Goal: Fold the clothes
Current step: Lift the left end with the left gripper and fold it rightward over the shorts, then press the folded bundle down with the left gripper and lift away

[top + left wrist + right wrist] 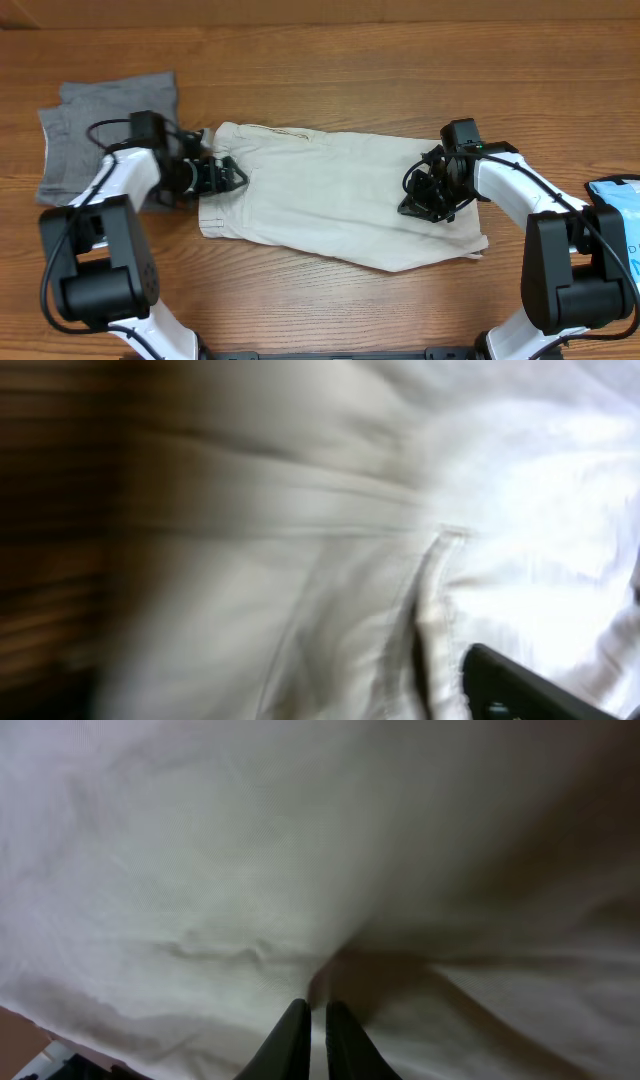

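The beige shorts [330,195] lie spread across the tabletop [350,60]. The right gripper [318,1008] pinches a pleat near the leg end, and the left gripper [228,176] stands spread at the waistband. Catch both layers there before lifting, so the edges fold evenly

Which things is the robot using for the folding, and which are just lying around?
For the job: cream shorts; left gripper, at their waistband end; right gripper, pinching the cloth.

Just lying about: grey shorts, far left; light-blue printed item, far right.
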